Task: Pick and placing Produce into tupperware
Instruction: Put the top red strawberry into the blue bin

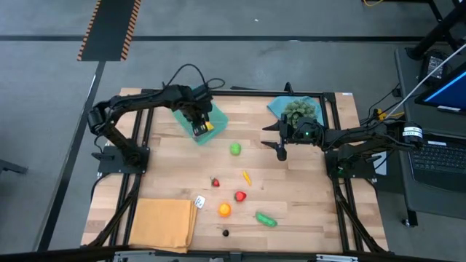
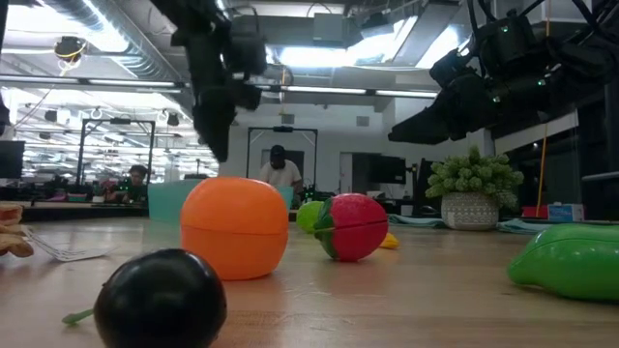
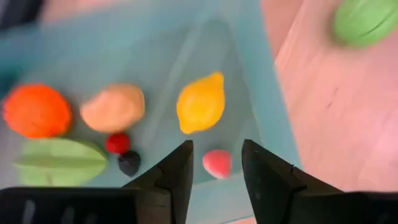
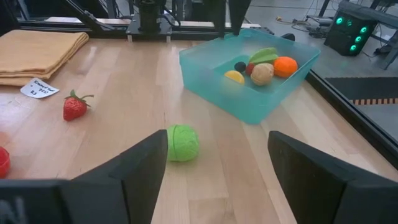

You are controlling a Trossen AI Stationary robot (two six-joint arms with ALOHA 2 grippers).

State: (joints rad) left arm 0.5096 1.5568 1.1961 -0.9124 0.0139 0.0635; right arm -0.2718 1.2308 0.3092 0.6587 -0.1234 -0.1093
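Seven produce pieces (image 3: 199, 110) in my tupperware (image 1: 215, 115), seven loose on the wooden table (image 1: 306, 182).
Left claw (image 3: 216, 163) parted above a pink piece (image 3: 217, 163); right claw (image 4: 217, 158) wide, empty.

Low view: tupperware (image 2: 174, 198) mostly hidden behind orange toy (image 2: 235, 227), only a teal sliver shows mid-left. Green pod (image 2: 566, 261) cut off at right edge. Left wrist view: green fruit (image 3: 365, 20) blurred, cut off upper right. High view: tray contents under left gripper (image 1: 199, 129) too small to tell, bar a yellow bit.
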